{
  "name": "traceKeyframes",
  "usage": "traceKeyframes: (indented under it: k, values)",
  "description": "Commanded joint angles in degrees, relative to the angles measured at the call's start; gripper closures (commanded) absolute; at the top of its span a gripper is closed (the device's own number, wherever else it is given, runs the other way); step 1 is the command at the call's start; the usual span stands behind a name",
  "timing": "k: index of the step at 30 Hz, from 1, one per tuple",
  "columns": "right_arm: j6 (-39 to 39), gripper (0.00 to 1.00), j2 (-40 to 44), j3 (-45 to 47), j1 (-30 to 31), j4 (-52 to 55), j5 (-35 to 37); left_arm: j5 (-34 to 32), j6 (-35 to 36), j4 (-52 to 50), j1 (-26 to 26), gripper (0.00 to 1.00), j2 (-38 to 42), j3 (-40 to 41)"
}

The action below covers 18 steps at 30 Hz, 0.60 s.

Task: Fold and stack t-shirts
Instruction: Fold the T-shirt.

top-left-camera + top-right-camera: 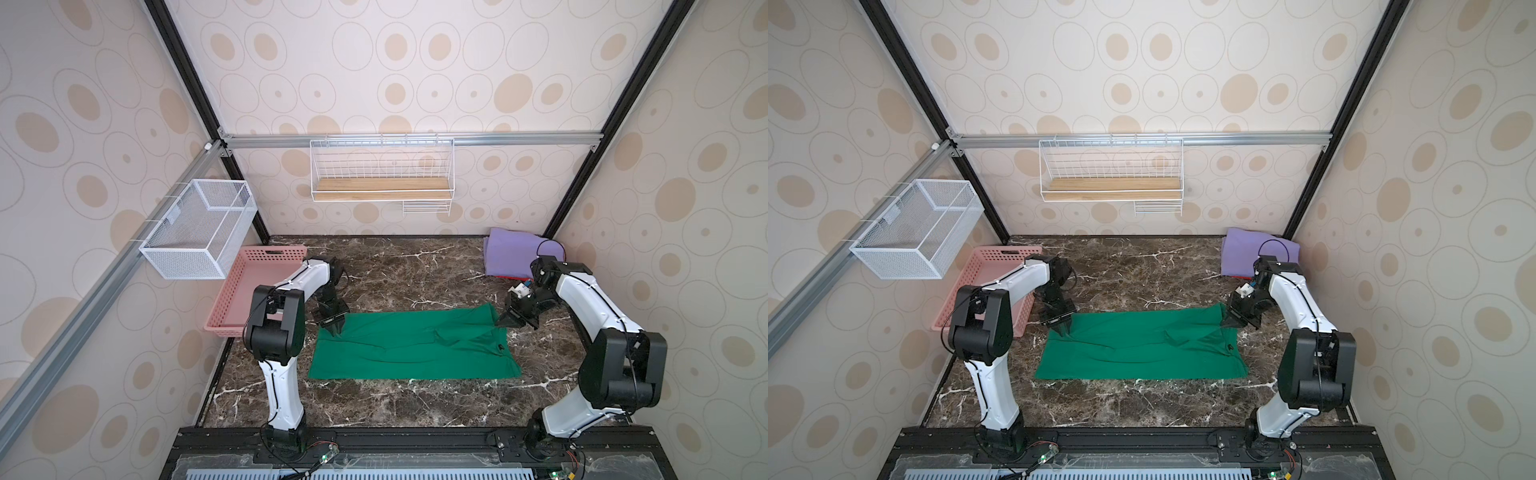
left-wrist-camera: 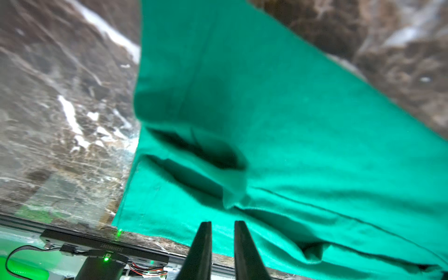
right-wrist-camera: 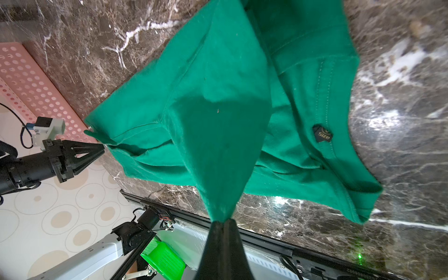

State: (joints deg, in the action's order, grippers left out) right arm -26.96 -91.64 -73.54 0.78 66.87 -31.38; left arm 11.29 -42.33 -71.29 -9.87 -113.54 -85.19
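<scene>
At 9 o'clock on the table, a pink basket sits against the left edge; nothing visible inside it.

Left gripper is just right of the basket, tips down at the green shirt's 10 o'clock corner. Same in both top views. In the left wrist view the jaws are a narrow gap apart, with no cloth between them. Green shirt lies just past the tips, layered edges showing there. From the right wrist view, the left gripper points at that corner; can't tell if it touches.

Green shirt is at table centre, long axis running 9 to 3 o'clock, mostly flat. Its 6 o'clock edge is straight. A fold ridge and wrinkles sit right of centre. Its black tag shows near the 3 o'clock end.

Right gripper is at the shirt's 2 o'clock corner. Jaws are closed tight on a pinch of green cloth, which rises off the table in a peak to the tips. Both top views agree.

Purple shirt is folded in the 1 o'clock corner, well apart from the green one. A thin strip of red shirt shows under its near edge; the rest is hidden.
</scene>
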Motion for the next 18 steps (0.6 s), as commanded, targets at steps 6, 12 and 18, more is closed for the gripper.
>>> traceKeyframes:
  k: [6,12,18]
  values:
    - [0.2,1.0,0.3,0.4,-0.2,0.8,-0.4,-3.8,2.5,-3.3,-0.3,0.77,1.3,-2.8]
    - [0.4,1.0,0.2,0.3,-0.2,0.6,-0.5,-6.3,4.1,-5.3,-0.1,0.77,-4.7,-10.0]
    - [0.3,1.0,0.2,0.6,-0.2,0.5,-0.4,-6.2,1.9,-0.9,-0.7,0.77,-3.5,-17.1]
